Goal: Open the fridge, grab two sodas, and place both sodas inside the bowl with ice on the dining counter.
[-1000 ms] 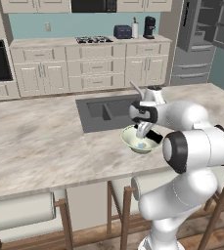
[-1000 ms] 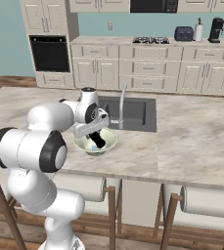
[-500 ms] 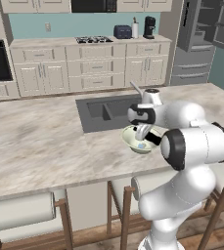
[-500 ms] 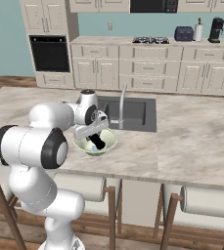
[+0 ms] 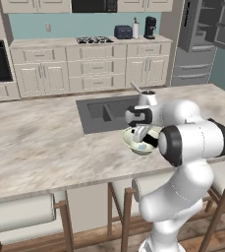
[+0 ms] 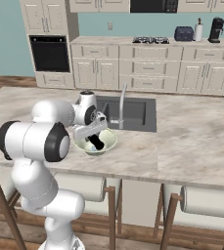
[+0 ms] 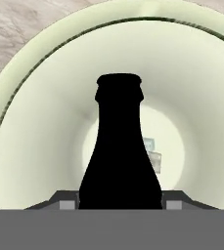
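My gripper [image 5: 141,132] [image 6: 95,135] [image 7: 121,202] is shut on a soda [image 7: 121,146], a dark bottle whose neck points away from the hand into the bowl with ice [image 7: 45,122]. The pale cream-green bowl [image 5: 129,141] [image 6: 111,142] sits on the dining counter [image 5: 35,142] [image 6: 196,141], just in front of the sink. In the right base view the soda [image 6: 98,143] hangs tilted inside the bowl. A few ice cubes [image 7: 152,157] lie on the bowl's bottom behind the bottle. The fridge [image 5: 202,29] stands at the far right with a door swung open.
The inset grey sink [image 5: 101,113] [image 6: 133,112] with its faucet [image 6: 123,100] lies just beyond the bowl. Stools [image 5: 20,214] [image 6: 209,202] are tucked under the counter's near edge. The wall counter carries a toaster [image 5: 123,32] and coffee maker [image 5: 150,27].
The hand with the soda has dipped a little lower into the bowl. The bowl and the base have stayed put.
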